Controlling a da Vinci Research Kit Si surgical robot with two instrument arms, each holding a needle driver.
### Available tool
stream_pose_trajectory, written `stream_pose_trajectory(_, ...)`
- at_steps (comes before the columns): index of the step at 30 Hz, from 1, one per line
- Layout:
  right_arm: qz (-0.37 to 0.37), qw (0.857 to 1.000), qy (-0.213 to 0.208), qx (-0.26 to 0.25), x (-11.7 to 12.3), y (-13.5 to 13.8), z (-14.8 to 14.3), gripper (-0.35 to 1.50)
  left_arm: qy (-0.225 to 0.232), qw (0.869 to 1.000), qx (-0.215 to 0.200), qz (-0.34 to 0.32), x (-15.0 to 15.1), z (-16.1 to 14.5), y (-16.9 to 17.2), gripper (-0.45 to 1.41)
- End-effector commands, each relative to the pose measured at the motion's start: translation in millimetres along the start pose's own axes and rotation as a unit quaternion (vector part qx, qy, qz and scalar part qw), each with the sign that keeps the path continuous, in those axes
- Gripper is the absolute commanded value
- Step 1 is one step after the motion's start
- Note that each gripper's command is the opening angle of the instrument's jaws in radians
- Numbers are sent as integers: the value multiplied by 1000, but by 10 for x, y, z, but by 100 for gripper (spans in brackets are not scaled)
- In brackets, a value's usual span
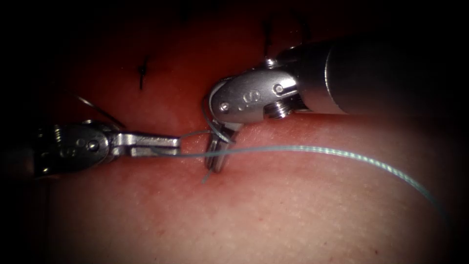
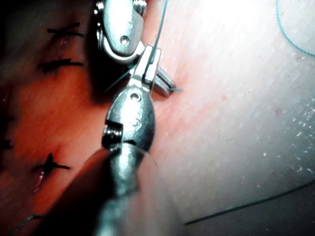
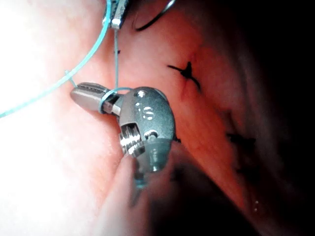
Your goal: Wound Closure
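Your left tool (image 1: pixel 171 144) comes in level from the left, its jaws closed on the thread (image 1: pixel 342 154), pinching it partway back from the tips. Your right tool (image 1: pixel 217 156) reaches down from the upper right with its jaws pointing steeply at the tissue (image 1: pixel 293 210); they look closed, and a loop of thread is wrapped around them near their base. In the right wrist view the same loop circles the right tool (image 3: pixel 86 93) near the base of its jaws, and the left tool (image 3: pixel 117 14) holds a strand running straight to it.

The two tips lie just beside each other, the left's long axis level, the right's nearly upright, so they meet almost at a right angle. A short thread end (image 1: pixel 206 177) pokes out just below the right jaws, nearer to them than to the left tool. The long strand runs away to the right over bare tissue, well apart from anything else.

The needle (image 1: pixel 97 110) rests beyond your left tool, its curve lying on the tissue; neither tool holds it, and whether its tip is in the tissue cannot be told. Finished stitches (image 1: pixel 142 73) sit further back along the cut. There is open room to the right and in front.
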Motion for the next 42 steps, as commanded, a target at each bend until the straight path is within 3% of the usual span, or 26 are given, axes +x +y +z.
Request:
stream_pose_trajectory(1, -3, 1000, 13, -8, 2, 10, -5, -35, -4, 1000, -1, 0, -4, 5, 2, -45)
stream_pose_trajectory(9, -6, 998, 55, -29, 20, 10, -26, -35, -20, 1000, -19, -12, 0, 15, 46, -45)
stream_pose_trajectory(15, -6, 997, 67, -38, 16, 14, -31, -35, -35, 998, -36, -22, 18, 28, 83, -45)
stream_pose_trajectory(22, -5, 995, 81, -60, 2, 16, -47, -35, -35, 997, -58, -33, 51, 31, 125, -45)
stream_pose_trajectory(31, 4, 994, 78, -82, -26, 23, -67, -35, -32, 996, -71, -43, 84, 12, 160, -45)
stream_pose_trajectory(42, 16, 992, 71, -106, -59, 29, -83, -35, -40, 995, -71, -55, 86, -3, 184, -45)
